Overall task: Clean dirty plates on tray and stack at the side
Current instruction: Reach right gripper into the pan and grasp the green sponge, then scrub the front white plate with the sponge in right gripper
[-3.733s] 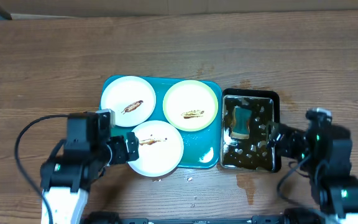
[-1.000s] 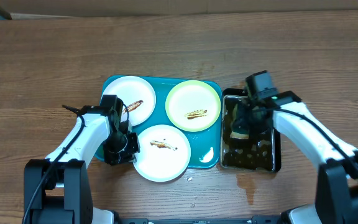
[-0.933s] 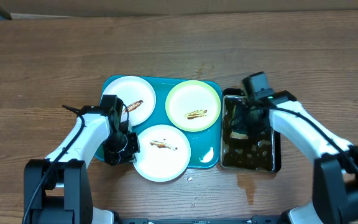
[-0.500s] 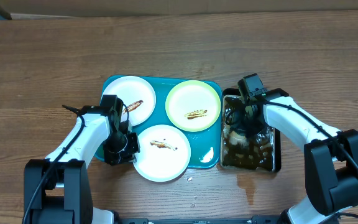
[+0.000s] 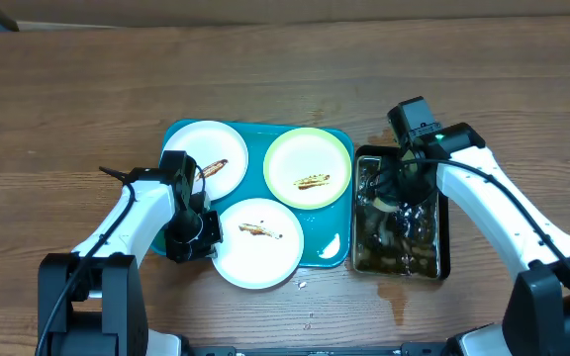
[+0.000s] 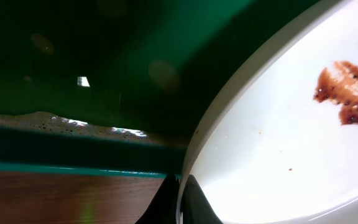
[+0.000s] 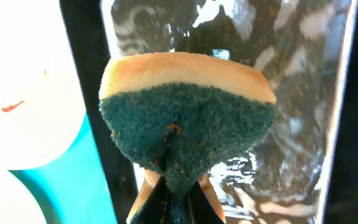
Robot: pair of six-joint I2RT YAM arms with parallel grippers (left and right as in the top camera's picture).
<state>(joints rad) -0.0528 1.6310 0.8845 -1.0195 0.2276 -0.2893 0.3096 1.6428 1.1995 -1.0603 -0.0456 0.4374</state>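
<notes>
Green-and-yellow sponge (image 7: 185, 124) pinched in the right hand (image 7: 179, 186) may drip dark water (image 7: 303, 93) onto the worktop (image 5: 265, 79); the left hand (image 6: 179, 202) clamps the rim of a round white plate (image 6: 291, 155).

A black pan (image 5: 400, 273) of dark, rippling water sits right of centre on the wooden desk (image 5: 67, 99). A sponge (image 7: 185, 134) — yellow foam on one side, dark green scrub face on the other, flecked with brown bits — shows against that water. A wet stain (image 5: 396, 297) darkens the wood between pan and front edge — a white crumb (image 5: 301, 285) lies left of it.
</notes>
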